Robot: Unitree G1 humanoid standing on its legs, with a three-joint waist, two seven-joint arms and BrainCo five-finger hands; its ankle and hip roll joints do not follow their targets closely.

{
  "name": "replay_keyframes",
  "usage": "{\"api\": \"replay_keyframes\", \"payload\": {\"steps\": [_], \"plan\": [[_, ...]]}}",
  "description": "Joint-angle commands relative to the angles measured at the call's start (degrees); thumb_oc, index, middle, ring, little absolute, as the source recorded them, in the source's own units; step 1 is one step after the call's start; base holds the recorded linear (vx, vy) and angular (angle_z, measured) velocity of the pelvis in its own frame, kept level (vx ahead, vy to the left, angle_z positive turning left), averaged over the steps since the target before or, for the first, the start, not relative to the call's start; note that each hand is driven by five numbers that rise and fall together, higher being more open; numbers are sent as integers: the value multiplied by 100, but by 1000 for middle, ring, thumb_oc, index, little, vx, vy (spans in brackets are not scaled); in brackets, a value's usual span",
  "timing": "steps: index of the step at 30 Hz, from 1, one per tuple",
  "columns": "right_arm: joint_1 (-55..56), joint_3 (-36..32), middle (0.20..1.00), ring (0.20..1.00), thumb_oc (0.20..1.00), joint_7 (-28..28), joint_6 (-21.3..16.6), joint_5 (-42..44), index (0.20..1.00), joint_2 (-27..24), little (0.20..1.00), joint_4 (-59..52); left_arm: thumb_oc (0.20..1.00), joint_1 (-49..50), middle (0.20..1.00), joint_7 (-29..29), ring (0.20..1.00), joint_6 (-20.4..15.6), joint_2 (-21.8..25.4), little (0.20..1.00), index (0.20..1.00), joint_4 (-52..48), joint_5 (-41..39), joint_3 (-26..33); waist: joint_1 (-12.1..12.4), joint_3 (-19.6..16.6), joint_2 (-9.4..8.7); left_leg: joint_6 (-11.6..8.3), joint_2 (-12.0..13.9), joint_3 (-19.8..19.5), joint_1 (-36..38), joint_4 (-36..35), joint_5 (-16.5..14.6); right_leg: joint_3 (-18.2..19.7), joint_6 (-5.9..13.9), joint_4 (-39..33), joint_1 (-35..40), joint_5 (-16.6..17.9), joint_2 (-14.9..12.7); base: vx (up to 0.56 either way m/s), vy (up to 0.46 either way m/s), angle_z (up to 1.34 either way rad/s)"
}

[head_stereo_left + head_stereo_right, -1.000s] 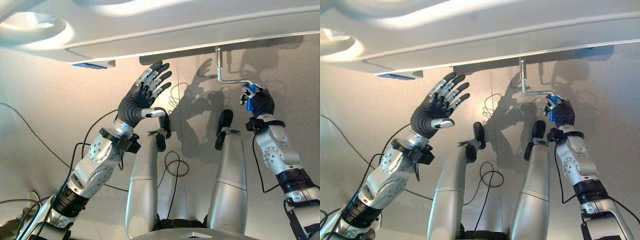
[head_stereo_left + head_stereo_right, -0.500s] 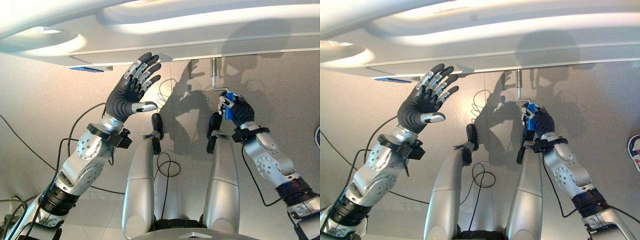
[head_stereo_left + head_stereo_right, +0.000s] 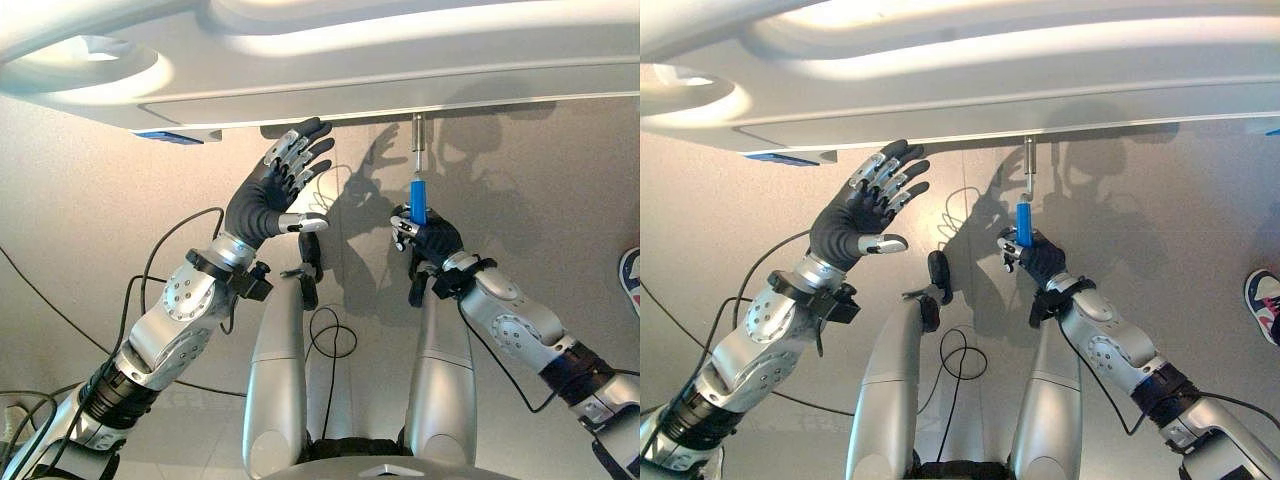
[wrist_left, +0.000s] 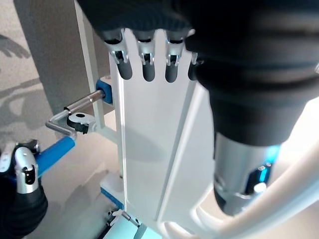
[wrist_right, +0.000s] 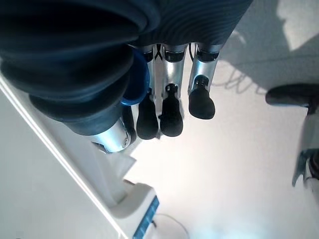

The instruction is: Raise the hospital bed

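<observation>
Overhead, white bed frame [image 3: 400, 60]; grey floor [image 3: 80, 200].

A pale beige, smooth floor [image 3: 80, 200] forms the background surface. At 3 o'clock, at the frame edge, lies a person's shoe [image 3: 1262, 300], white with red and dark blue markings, partly cut off. It sits directly on the floor.

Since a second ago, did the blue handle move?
Yes. The right hand swung the blue handle from out to the right of the metal rod to straight below it.
</observation>
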Motion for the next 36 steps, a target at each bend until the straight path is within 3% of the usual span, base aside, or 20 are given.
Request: {"api": "replay_keyframes", "payload": {"steps": [1,18,26,30,36], "plan": [[-1097,278,200,200,200,643,-581,-289,200,508,200,-1336,1000,-48,1000,34,1000,-269,-244,1000,1000,-284,372,29,128,-155,85,-186,40,-159,287,-863,740,-231,-110,-280,233,401,36,0,0,0],[-1680,628,200,200,200,381,-375,-874,200,1114,200,-109,1000,-14,1000,103,1000,-244,-413,1000,1000,-332,310,-80,301,-155,227,-176,-7,-180,197,-757,740,-176,-126,-247,178,430,-1,1,4,0],[-2362,819,200,200,200,128,-151,-1310,200,1556,200,1370,1000,-121,1000,103,1000,-267,-489,1000,1000,-341,123,-248,416,-155,302,-179,-20,-189,176,-707,737,-189,-127,-212,170,447,-35,1,2,0],[-2749,638,200,200,200,-118,-79,-1565,200,1878,200,2657,1000,-129,1000,91,1000,-277,-495,1000,1000,-338,9,-376,496,-155,375,-173,-35,-222,158,-685,728,-183,-124,-173,163,429,-28,8,11,3],[-3039,314,200,200,200,-218,-75,-1645,200,2048,200,3691,1000,-117,1000,40,1000,-283,-584,1000,1000,-341,-132,-443,553,-155,470,-161,-76,-218,90,-617,712,-160,-115,-97,113,416,-32,6,8,1]]}}
